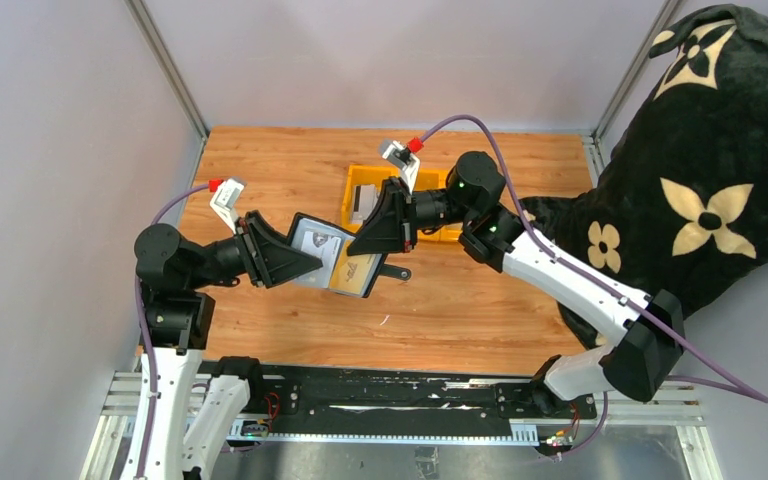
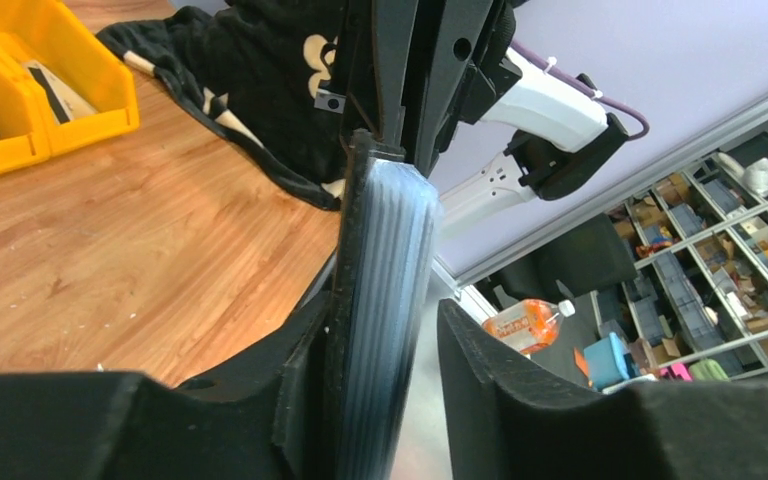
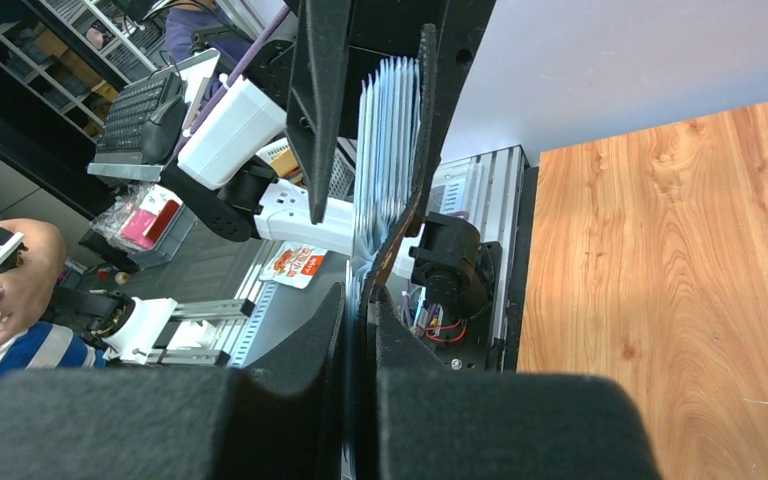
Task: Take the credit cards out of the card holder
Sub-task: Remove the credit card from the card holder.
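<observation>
Over the table (image 1: 460,310), arms (image 1: 560,272) angled inward, right tool (image 1: 360,250) clamps card holder (image 1: 358,274), left tool (image 1: 312,263) gapes around card holder too.

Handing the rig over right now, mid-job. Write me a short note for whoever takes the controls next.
Left gripper: open, astride the card holder. One finger is against the holder and there is a gap on the other side, so no grip yet.
Right gripper: shut on the card holder, pinching its flap.
Done: the holder is open and the cards are exposed.
Left: close the left gripper on the holder, then let go with the right and take the cards out with it. None lies on the table yet.
</observation>
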Controlling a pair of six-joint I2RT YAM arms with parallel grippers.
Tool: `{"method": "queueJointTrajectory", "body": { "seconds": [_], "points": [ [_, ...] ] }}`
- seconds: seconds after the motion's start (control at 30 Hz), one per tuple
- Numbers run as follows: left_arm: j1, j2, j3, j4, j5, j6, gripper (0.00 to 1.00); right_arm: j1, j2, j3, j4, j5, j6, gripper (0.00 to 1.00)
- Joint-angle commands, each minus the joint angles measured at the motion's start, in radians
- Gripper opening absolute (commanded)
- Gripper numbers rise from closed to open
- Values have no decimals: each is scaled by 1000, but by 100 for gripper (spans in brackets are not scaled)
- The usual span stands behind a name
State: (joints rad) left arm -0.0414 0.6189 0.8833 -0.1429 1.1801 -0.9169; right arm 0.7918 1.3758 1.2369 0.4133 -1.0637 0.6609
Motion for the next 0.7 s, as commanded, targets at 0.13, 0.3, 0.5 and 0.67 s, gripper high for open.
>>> {"method": "queueJointTrajectory", "body": {
  "seconds": [0.13,0.3,0.5,0.67],
  "points": [
    [0,4,23,72,10,-28,24,10,12,48,-2,5,-26,4],
    [0,13,41,51,5,1,9,-23,4,61,-74,-5,-44,49],
    [0,28,62,-43,-49,87,6,-138,-108,82,-253,264,-73,65],
    [0,37,80,-111,-152,148,5,-135,-210,18,-209,381,-36,62]
  ]
}}
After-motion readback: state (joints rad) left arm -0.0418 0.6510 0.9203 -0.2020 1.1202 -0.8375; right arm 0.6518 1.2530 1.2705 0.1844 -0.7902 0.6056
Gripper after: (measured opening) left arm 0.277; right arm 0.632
